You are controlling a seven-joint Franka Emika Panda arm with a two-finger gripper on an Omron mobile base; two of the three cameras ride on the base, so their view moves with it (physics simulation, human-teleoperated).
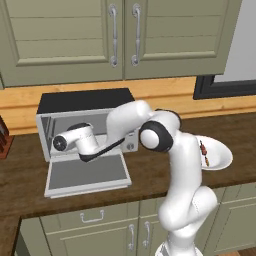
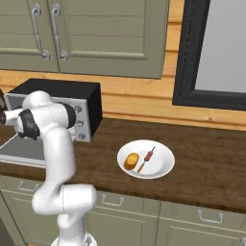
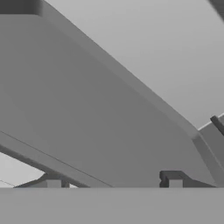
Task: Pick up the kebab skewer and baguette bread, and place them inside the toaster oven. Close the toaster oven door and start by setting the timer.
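The toaster oven (image 1: 85,102) stands on the counter with its door (image 1: 87,175) folded down flat in front of it. My arm reaches to the oven's mouth, with the hand (image 1: 70,141) just above the door. My gripper (image 3: 113,181) faces the grey oven interior (image 3: 109,109); its fingertips (image 3: 53,183) stand well apart with nothing between them. To the right, a white plate (image 2: 163,168) carries the orange-tan baguette bread (image 2: 131,161) and the thin kebab skewer (image 2: 146,160) side by side. In the left base view my arm partly covers the plate (image 1: 222,157), and the skewer (image 1: 204,150) shows on it.
Three knobs (image 2: 79,123) run down the oven's right front. Cabinets (image 1: 120,35) hang above it. A dark-framed window (image 2: 211,53) sits behind the plate. A brown object (image 1: 4,137) stands at the counter's left edge. Bare wood counter (image 2: 211,163) lies right of the plate.
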